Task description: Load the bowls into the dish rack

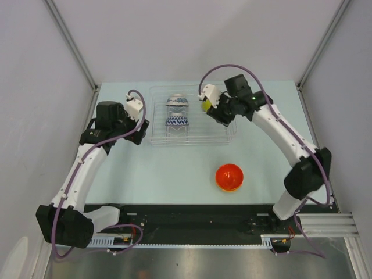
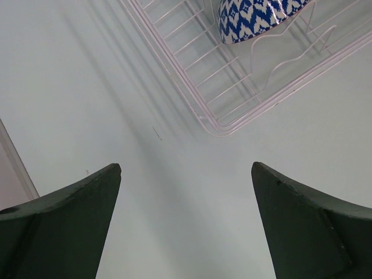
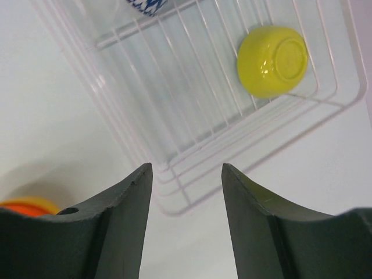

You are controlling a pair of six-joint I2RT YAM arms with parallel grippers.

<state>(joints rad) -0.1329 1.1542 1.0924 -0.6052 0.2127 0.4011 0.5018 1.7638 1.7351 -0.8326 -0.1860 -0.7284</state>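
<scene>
Right hand (image 3: 186, 168): fingers apart, empty, at dish rack (image 3: 174, 104) corner | left hand (image 2: 186, 165): spread wide, empty, over worktop (image 2: 87, 87) | yellow-green bowl (image 3: 272, 60) and patterned bowls (image 1: 177, 121): inside rack, upper centre | orange-red bowl (image 1: 229, 176): on worktop, lower centre

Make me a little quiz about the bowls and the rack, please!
1. True or false: the yellow bowl is inside the dish rack.
2. How many blue-patterned bowls are in the rack?
3. Which bowl sits on the table? A: yellow. B: the orange-red bowl. C: blue-patterned.
Key: 1 true; 2 two; 3 B.
</scene>
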